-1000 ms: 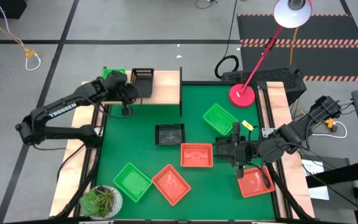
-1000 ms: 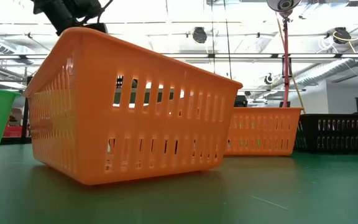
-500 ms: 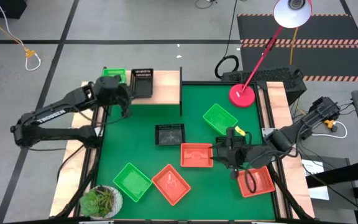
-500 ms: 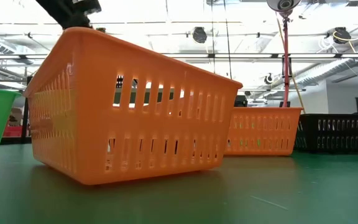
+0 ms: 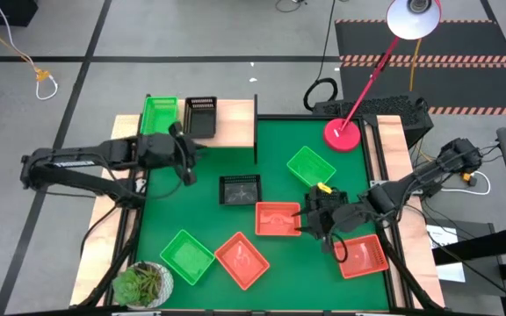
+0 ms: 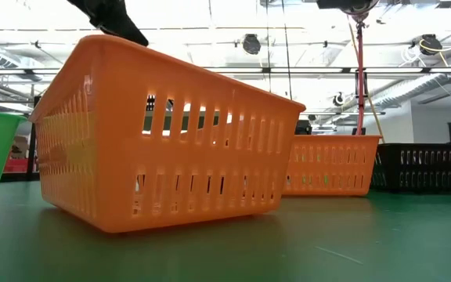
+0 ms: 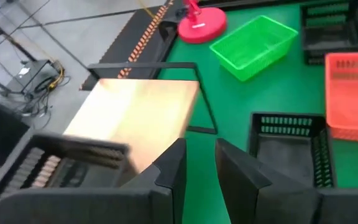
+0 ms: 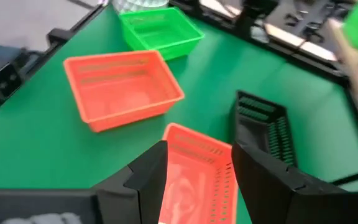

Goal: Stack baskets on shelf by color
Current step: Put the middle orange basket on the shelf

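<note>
On the shelf a green basket and a black basket stand side by side. On the mat lie two black baskets, two green baskets and three red-orange ones. My left gripper is open and empty, over the mat just off the shelf's near edge. My right gripper is open, its fingers high above the middle red-orange basket's right end.
A potted plant stands at the mat's near left corner. A red lamp base sits at the far right corner, its stem rising over the table. The shelf's black legs stand at the mat's far edge. Wooden rails border both sides.
My left gripper has drawn back from the shelf toward the near edge, leaving the green basket uncovered on the board. My right gripper has come down lower above the right end of the middle red-orange basket. No basket has shifted.
</note>
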Robot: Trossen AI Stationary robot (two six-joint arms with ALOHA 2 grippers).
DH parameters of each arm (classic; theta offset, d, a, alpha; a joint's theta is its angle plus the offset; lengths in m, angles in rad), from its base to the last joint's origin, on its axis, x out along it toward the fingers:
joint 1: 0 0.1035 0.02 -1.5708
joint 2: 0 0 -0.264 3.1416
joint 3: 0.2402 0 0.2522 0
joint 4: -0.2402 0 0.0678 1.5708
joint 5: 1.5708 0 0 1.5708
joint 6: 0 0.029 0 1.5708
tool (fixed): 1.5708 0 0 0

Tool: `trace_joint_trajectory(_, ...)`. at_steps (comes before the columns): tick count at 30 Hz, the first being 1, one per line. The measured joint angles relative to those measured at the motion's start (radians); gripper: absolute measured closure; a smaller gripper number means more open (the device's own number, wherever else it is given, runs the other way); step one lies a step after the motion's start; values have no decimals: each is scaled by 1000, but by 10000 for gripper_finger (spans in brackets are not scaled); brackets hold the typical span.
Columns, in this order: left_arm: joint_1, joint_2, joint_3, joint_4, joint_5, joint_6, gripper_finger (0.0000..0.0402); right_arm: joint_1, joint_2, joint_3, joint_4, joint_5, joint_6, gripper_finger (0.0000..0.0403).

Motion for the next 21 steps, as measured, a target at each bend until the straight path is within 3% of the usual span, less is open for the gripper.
trace_joint_trajectory(6, -68, 61, 0, 78, -5, 76, 314, -90, 0, -62, -4, -81, -58, 229)
trace_joint_trajectory(15, -85, 67, 0, 124, -1, 64, 314, -199, 0, -158, -49, -360, -281, 255)
trace_joint_trajectory(21, -85, 66, 0, 122, 0, 59, 314, -219, 44, -211, -27, -387, -298, 280)
